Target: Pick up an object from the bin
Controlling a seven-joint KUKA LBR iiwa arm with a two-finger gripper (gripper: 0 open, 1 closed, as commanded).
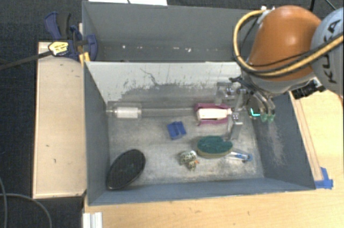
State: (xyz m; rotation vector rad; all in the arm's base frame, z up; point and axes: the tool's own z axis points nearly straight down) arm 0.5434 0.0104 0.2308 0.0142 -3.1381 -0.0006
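Observation:
My gripper [235, 126] hangs low at the right side of the bin floor. It sits right beside the right end of a pink and white boxy thing [213, 113], and I cannot tell whether it touches it. Just below the gripper lies a dark green round pad on a tan base [214, 146]. A small clear and blue pen-like thing [239, 156] lies to the right of that pad.
A blue block [176, 129] lies mid-floor. A long clear tube with a white plug [124, 112] runs along the back. A black oval disc [126, 168] leans in the front left corner. A small mixed-colour trinket [188, 158] lies near the front.

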